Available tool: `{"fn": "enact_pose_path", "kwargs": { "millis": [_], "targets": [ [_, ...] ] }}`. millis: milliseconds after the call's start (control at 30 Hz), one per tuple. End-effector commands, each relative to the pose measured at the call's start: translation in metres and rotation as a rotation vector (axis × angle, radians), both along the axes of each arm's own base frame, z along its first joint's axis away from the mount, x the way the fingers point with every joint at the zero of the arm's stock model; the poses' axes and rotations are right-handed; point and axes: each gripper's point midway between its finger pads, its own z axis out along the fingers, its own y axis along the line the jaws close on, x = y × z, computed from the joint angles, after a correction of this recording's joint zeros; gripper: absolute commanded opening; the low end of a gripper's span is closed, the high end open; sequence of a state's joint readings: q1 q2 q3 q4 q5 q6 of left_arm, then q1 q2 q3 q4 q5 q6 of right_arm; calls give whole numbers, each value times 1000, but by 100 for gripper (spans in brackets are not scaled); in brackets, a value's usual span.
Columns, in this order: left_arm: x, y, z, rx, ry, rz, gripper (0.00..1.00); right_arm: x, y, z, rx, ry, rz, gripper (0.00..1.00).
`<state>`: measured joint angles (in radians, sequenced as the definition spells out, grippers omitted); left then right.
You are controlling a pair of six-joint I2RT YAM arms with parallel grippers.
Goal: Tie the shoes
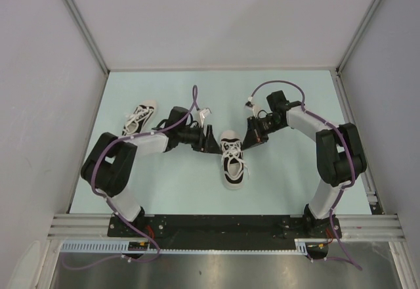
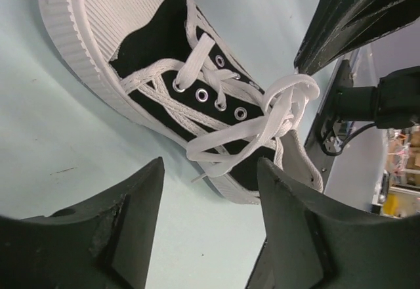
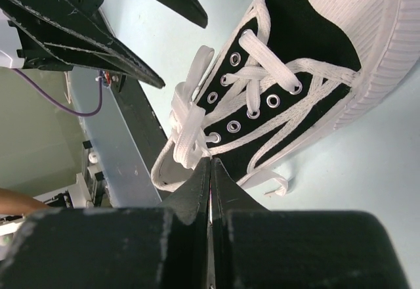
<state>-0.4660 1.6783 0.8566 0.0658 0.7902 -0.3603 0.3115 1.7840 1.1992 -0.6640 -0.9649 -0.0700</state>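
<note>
Surface: pale green, boxed in by grey walls on the left, right and far sides. Only the near edge is open, and the arm bases sit there. Bare room across the far strip and in the lower-right part of the surface.

Left arm folds in from lower left and right arm from lower right. Both elbows are close to the side walls.

Shoes: one shoe sits mid-frame in the top view, toe away from the bases, with bare surface all round its sole. The second shoe is upper left, near the left wall and well apart from the first, just beyond the left forearm.

Left pincer is released. In the left wrist view its fingers stand wide apart with nothing between them, just off the shoe's side edge.

Right pincer is clenched, fingers pressed flat together, tips right at the laces of the shoe.

Laces: looped into a loose bow over the top eyelets. One loop runs down beside the right fingertips; can't tell if it's pinched.
</note>
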Motion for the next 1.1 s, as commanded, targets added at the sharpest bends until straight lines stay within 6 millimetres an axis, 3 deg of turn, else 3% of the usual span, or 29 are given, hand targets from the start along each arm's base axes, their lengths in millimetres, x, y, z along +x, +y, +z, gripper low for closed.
{"fn": "enact_pose_path", "kwargs": {
  "millis": [0, 100, 167, 300, 567, 767, 1067],
  "targets": [
    [1, -13, 13, -120, 42, 6, 66, 2, 0, 14, 7, -60, 13, 0],
    [-2, -15, 9, -152, 85, 25, 65, 2, 1, 15, 8, -64, 15, 0],
    [-5, -15, 5, -165, 129, 39, 59, 2, 1, 14, 8, -62, 15, 0],
    [-4, -12, 10, -183, 91, 42, 50, 3, 1, 14, 7, -67, 16, 0],
    [-1, 0, 7, -184, 76, 74, 41, 3, 1, 12, 6, -64, 19, 0],
    [7, -5, 12, -223, 47, 66, 41, 3, 1, 13, 7, -63, 16, 0],
    [5, -10, 2, -227, 112, 71, 41, 4, 1, 13, 8, -63, 11, 0]
  ]
}}
